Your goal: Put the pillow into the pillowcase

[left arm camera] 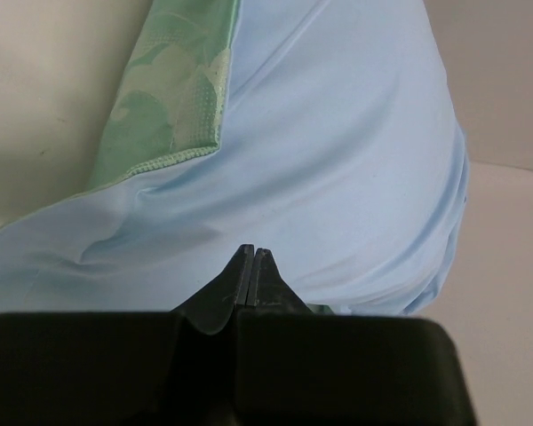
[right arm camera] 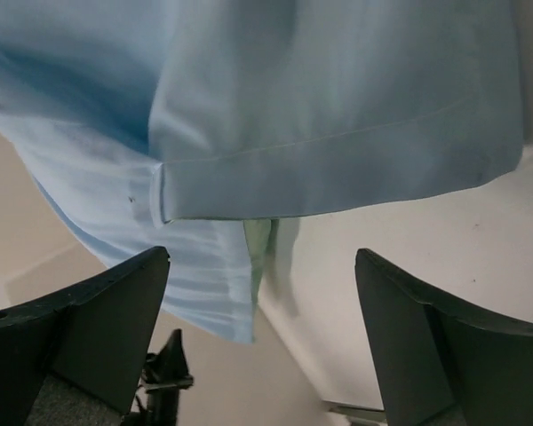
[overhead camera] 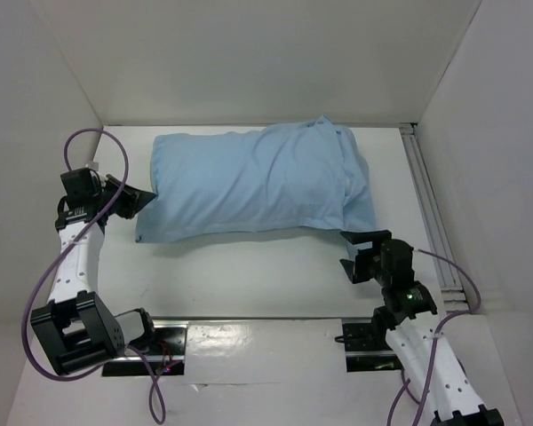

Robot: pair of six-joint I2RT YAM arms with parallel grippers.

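Note:
The pale blue pillowcase (overhead camera: 249,182) lies plump across the back of the table, its bulk filled out. The pillow is hidden inside it. My left gripper (overhead camera: 145,197) is at the case's left end, shut. In the left wrist view its fingertips (left arm camera: 253,253) press together right at the blue cloth (left arm camera: 338,133), with no cloth visible between them. A green patterned side (left arm camera: 169,98) shows at that end. My right gripper (overhead camera: 348,251) stands open by the case's near right corner. In the right wrist view the hemmed edge (right arm camera: 338,151) hangs above the open gripper (right arm camera: 262,257).
White walls enclose the table on the left, back and right. A metal rail (overhead camera: 431,213) runs along the right wall. A shiny strip (overhead camera: 249,333) crosses the near edge between the arm bases. Purple cables (overhead camera: 80,231) loop around both arms.

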